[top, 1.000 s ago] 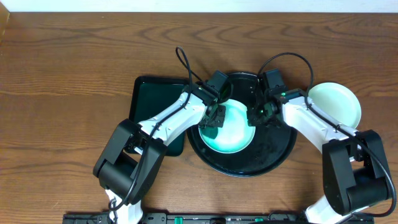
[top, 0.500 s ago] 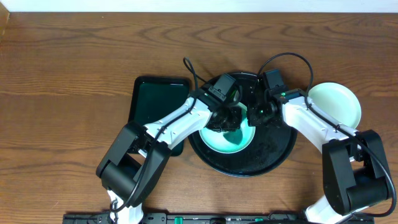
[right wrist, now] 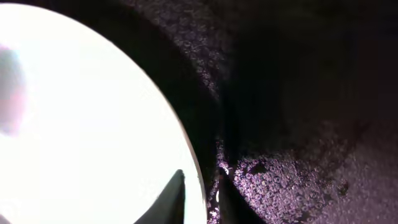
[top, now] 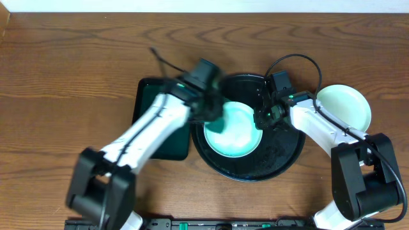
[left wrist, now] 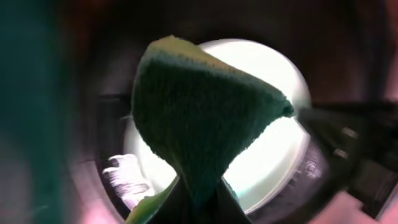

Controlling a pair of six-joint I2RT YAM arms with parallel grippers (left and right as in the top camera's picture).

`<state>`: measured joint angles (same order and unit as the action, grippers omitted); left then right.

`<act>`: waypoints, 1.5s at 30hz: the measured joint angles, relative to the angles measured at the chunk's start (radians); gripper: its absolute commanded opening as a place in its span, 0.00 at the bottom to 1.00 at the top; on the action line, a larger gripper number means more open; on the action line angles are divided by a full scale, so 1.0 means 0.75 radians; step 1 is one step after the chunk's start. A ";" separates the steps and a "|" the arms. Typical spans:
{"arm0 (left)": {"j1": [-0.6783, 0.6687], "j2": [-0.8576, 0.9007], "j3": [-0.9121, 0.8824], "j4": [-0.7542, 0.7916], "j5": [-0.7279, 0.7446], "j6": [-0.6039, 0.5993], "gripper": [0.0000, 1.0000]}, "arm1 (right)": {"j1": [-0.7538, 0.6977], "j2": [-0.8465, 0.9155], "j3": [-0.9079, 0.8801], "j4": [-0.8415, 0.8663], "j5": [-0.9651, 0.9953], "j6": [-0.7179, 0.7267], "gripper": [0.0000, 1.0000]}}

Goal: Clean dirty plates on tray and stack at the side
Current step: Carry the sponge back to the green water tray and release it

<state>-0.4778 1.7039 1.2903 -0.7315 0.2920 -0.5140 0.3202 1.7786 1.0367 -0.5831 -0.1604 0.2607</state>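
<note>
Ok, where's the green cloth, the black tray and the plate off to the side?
green cloth (left wrist: 199, 118), left wrist view, its middle.
black tray (top: 276, 157), overhead view, bare floor near the rim.
side plate (top: 348, 105), overhead view, its centre.

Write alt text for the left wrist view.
A dark green cloth, pinched in the shut left gripper at the bottom edge, fills the middle of the blurred frame. Behind it lies a bright white plate on the black tray.
</note>
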 measured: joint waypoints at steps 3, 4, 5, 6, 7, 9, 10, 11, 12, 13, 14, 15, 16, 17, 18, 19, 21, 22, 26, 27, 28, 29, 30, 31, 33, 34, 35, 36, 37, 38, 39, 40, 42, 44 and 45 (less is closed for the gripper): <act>0.163 -0.040 0.005 -0.134 -0.045 0.078 0.08 | 0.000 0.000 0.000 -0.002 -0.001 -0.009 0.30; 0.207 -0.043 0.005 -0.166 -0.055 0.100 0.08 | 0.000 0.000 0.000 -0.004 0.000 -0.007 0.30; 0.250 -0.043 0.006 -0.190 -0.063 0.128 0.08 | 0.000 0.000 0.000 -0.004 0.000 -0.008 0.30; 0.298 -0.042 0.006 -0.226 -0.071 0.161 0.08 | 0.000 0.000 -0.001 -0.005 0.000 -0.008 0.29; 0.337 -0.042 0.006 -0.254 -0.078 0.191 0.08 | 0.000 0.000 0.000 -0.007 -0.001 -0.008 0.27; 0.408 -0.042 0.006 -0.279 -0.085 0.254 0.08 | 0.000 0.000 -0.001 -0.015 -0.001 -0.006 0.24; 0.434 -0.042 0.004 -0.278 -0.089 0.281 0.08 | 0.000 0.000 0.000 -0.023 0.000 -0.007 0.20; 0.455 -0.042 -0.001 -0.276 -0.090 0.307 0.08 | 0.000 0.000 0.000 -0.031 -0.001 -0.007 0.17; 0.473 -0.042 -0.009 -0.277 -0.094 0.335 0.08 | 0.000 0.000 -0.001 -0.043 -0.001 -0.007 0.15; 0.483 -0.042 -0.018 -0.277 -0.095 0.358 0.08 | 0.000 0.000 -0.001 -0.053 -0.001 -0.005 0.13; 0.487 -0.042 -0.031 -0.277 -0.100 0.377 0.08 | 0.000 0.000 0.000 -0.065 -0.001 -0.007 0.12; 0.488 -0.042 -0.045 -0.277 -0.117 0.394 0.08 | 0.000 0.000 -0.001 -0.077 -0.001 -0.009 0.12; 0.488 -0.042 -0.055 -0.277 -0.133 0.406 0.08 | 0.000 0.000 0.000 -0.083 -0.001 -0.007 0.15; 0.487 -0.042 -0.069 -0.275 -0.155 0.415 0.08 | 0.000 0.000 0.000 -0.091 -0.001 -0.008 0.19; 0.486 -0.042 -0.082 -0.270 -0.180 0.423 0.08 | 0.000 0.000 -0.001 -0.098 0.000 -0.010 0.22; 0.486 -0.042 -0.095 -0.264 -0.197 0.429 0.08 | 0.000 0.000 -0.001 -0.106 0.000 -0.011 0.24; 0.487 -0.042 -0.123 -0.235 -0.232 0.439 0.08 | 0.000 0.000 -0.001 -0.116 -0.001 -0.011 0.24; 0.487 -0.042 -0.136 -0.225 -0.245 0.440 0.08 | 0.000 0.000 -0.001 -0.120 -0.001 -0.010 0.24; 0.487 -0.043 -0.214 -0.165 -0.269 0.442 0.08 | 0.000 0.000 0.000 -0.124 0.000 -0.010 0.24; 0.486 -0.043 -0.237 -0.141 -0.270 0.442 0.08 | 0.000 0.000 -0.001 -0.127 -0.001 -0.010 0.26; 0.486 -0.043 -0.267 -0.109 -0.270 0.442 0.08 | 0.000 0.000 0.000 -0.130 -0.001 -0.010 0.27; 0.487 -0.043 -0.290 -0.091 -0.270 0.442 0.08 | 0.000 0.000 -0.001 -0.134 0.000 -0.010 0.27; 0.487 -0.043 -0.314 -0.073 -0.271 0.442 0.08 | 0.000 0.000 0.000 -0.137 -0.001 -0.010 0.27; 0.486 -0.043 -0.335 -0.056 -0.274 0.442 0.08 | 0.000 0.000 0.000 -0.137 -0.001 -0.009 0.24; 0.487 -0.042 -0.360 -0.041 -0.276 0.442 0.08 | 0.000 0.000 0.000 -0.138 -0.001 -0.006 0.18; 0.487 -0.043 -0.363 -0.040 -0.279 0.442 0.08 | 0.000 0.000 -0.001 -0.138 0.000 -0.005 0.15; 0.487 -0.043 -0.364 -0.036 -0.280 0.442 0.08 | 0.000 0.000 -0.001 -0.137 -0.001 -0.005 0.14; 0.487 -0.043 -0.364 -0.031 -0.281 0.442 0.08 | 0.000 0.000 -0.001 -0.138 -0.001 -0.007 0.14; 0.487 -0.043 -0.364 -0.028 -0.282 0.442 0.09 | 0.000 0.000 0.000 -0.138 -0.001 -0.007 0.16; 0.487 -0.043 -0.364 -0.028 -0.283 0.442 0.11 | 0.000 0.000 -0.001 -0.137 -0.001 -0.007 0.21; 0.487 -0.043 -0.364 -0.028 -0.277 0.442 0.14 | 0.000 0.000 -0.001 -0.137 -0.001 -0.007 0.26; 0.487 -0.043 -0.364 -0.028 -0.268 0.440 0.15 | 0.000 0.000 -0.001 -0.137 0.000 -0.010 0.28; 0.487 -0.043 -0.364 -0.034 -0.242 0.440 0.21 | 0.000 0.000 -0.001 -0.135 -0.001 -0.007 0.29; 0.486 -0.043 -0.363 -0.044 -0.221 0.444 0.36 | 0.000 0.000 -0.006 -0.129 -0.001 -0.007 0.28; 0.487 -0.043 -0.357 -0.053 -0.216 0.444 0.45 | 0.000 0.000 -0.008 -0.129 0.000 -0.007 0.25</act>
<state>-0.1127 1.6718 1.0229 -0.7712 0.1303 -0.1814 0.3202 1.7786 1.0309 -0.6796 -0.1604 0.2558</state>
